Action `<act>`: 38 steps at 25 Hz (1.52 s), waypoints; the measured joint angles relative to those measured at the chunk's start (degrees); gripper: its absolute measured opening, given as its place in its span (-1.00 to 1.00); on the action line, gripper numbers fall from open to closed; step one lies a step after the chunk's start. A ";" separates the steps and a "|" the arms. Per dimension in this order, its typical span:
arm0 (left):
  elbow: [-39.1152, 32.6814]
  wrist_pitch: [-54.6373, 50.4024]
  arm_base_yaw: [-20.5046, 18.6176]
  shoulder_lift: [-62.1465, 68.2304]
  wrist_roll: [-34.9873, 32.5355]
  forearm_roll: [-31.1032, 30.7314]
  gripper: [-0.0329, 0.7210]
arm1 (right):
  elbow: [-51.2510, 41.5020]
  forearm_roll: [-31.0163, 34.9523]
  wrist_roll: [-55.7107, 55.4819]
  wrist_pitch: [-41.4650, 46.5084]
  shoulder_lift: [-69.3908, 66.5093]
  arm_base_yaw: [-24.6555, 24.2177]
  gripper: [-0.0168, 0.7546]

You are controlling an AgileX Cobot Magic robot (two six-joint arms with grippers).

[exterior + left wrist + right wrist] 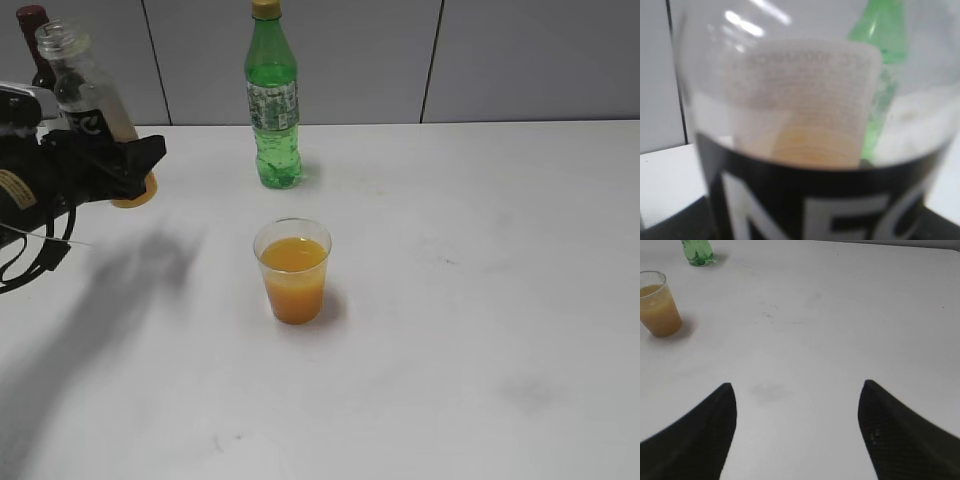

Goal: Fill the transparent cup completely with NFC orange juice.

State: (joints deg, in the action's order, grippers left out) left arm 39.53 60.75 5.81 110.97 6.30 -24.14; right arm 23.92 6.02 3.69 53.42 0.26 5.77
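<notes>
1. The cup (292,270) is standing upright near the middle of the white table (480,300), apart from every other object.
2. Orange juice (293,256) is filling most of the cup, its surface lying a little below the rim.
3. The left gripper (120,165) is hanging above the table's left edge, clamped around the lower body of the NFC bottle (85,85).
4. The bottle is leaning slightly, neck uppermost and uncapped; it is looking mostly empty, with a little orange showing at its base just below the gripper.
5. In the left wrist view the bottle (805,125) is filling the frame, with white "NFC" lettering on a black label (810,205) and a pale orange residue above it.
6. A green soda bottle (272,100), capped in yellow, is standing upright behind the cup, near the wall.
7. A dark bottle (35,40) is showing just behind the NFC bottle at the far left.
8. The right gripper (797,432) is hovering over bare table with its jaws spread wide and nothing between them.
9. In the right wrist view the cup (657,302) is sitting at the upper left, well apart from the gripper, with the base of the soda bottle (697,252) beyond it.
</notes>
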 joint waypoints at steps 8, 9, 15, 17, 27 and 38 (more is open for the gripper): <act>11.64 -0.08 -0.02 10.04 0.69 -2.72 0.32 | 0.00 0.00 0.00 0.00 0.00 0.00 0.56; 12.99 -0.14 -0.02 11.27 0.69 -2.72 0.32 | 0.00 0.00 0.00 0.00 0.00 0.00 0.56; 18.99 -3.69 -0.02 15.91 0.71 -3.11 0.32 | 0.00 0.00 0.00 0.00 0.00 0.00 0.56; 20.55 -5.49 0.03 16.71 0.71 -3.11 0.32 | 0.00 0.00 0.00 0.00 0.00 0.00 0.56; 26.05 -7.55 0.59 21.68 0.71 -3.16 0.32 | 0.00 0.00 0.00 0.00 0.00 0.00 0.56; 26.47 -7.98 0.70 22.95 0.65 -5.19 0.32 | 0.00 0.00 0.00 0.00 0.00 0.00 0.56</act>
State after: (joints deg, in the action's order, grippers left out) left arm 66.01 52.77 6.51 133.92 6.96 -29.33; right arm 23.92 6.02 3.69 53.42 0.26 5.77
